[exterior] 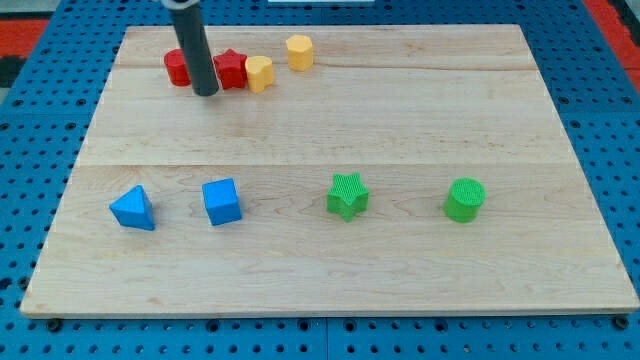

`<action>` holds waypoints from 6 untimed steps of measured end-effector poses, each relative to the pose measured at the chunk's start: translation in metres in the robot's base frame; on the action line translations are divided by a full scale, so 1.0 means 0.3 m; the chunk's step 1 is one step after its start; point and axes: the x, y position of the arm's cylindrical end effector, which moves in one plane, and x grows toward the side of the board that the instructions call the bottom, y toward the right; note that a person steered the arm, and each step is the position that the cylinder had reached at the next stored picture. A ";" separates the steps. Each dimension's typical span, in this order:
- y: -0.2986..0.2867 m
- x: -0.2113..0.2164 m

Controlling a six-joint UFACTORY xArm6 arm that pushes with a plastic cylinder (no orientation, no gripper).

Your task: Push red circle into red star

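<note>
1. You see the red circle block (pixel 178 68) just left of my tip (pixel 206 93), the red star block (pixel 231 69) just right.
2. The rod end effector points straight down, grasping nothing, on the wooden tabletop (pixel 400 130).

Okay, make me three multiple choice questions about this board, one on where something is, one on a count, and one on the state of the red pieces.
1. Where is my tip?
A. between the green blocks
B. just below the gap between the red circle and the red star
C. beside the blue blocks

2. How many yellow blocks are there?
A. one
B. two
C. four

3. What touches the red star?
A. a yellow block, on the view's right
B. a green block
C. nothing

Answers: 1 B, the rod ends there, at the view's top left. 2 B, the other yellow block stands apart. 3 A, their sides meet.
</note>
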 end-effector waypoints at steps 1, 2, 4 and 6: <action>0.110 -0.011; -0.083 0.066; -0.504 -0.008; -0.273 -0.092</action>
